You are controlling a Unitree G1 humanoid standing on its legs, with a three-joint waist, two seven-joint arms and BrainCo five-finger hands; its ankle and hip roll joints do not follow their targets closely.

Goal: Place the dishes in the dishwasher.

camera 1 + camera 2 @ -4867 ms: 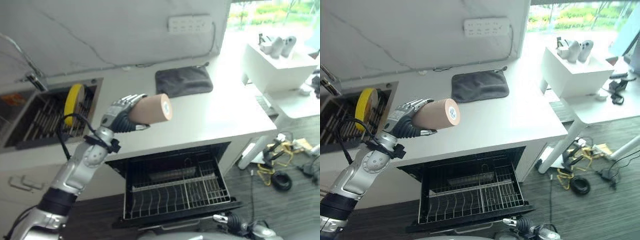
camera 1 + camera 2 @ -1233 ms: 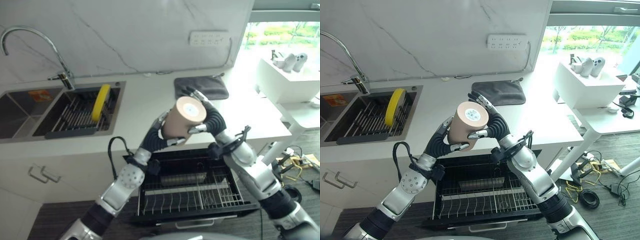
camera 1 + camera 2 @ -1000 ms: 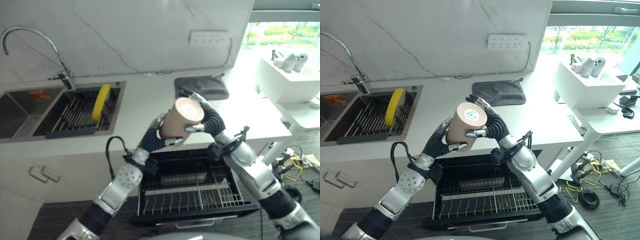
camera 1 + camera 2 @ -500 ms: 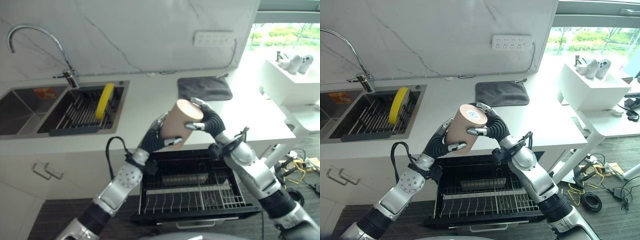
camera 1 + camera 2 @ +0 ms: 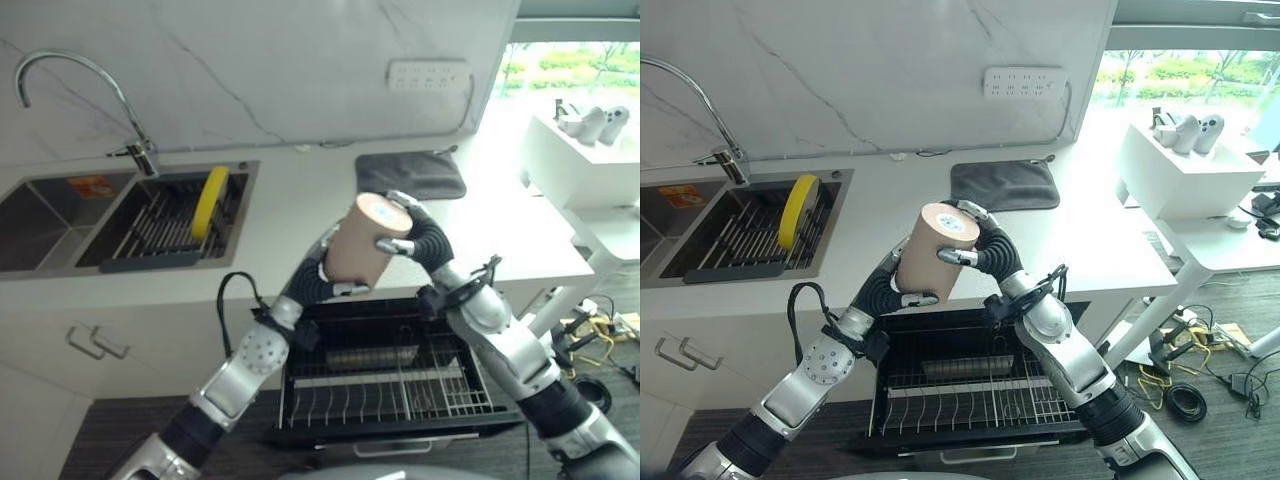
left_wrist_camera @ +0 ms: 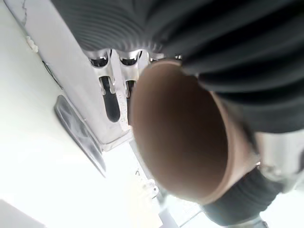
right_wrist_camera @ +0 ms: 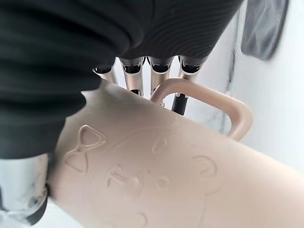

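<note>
Both robot hands are gripping a tan mug (image 5: 935,251) upside down above the open dishwasher rack (image 5: 970,390): the left robot hand (image 5: 883,292) is curling round its lower wall, and the right robot hand (image 5: 982,250) is wrapping its upper end. The shared hold probably serves a handover; the inverted pose suits racking mouth-down.

Mug (image 5: 938,250) up between left robot hand (image 5: 883,290) and right robot hand (image 5: 988,252), above open dishwasher rack (image 5: 970,385). Sink (image 5: 700,236) at left in worktop (image 5: 1090,240), holding what seems a plate (image 5: 795,209). Cloth (image 5: 1005,184) behind mug.
</note>
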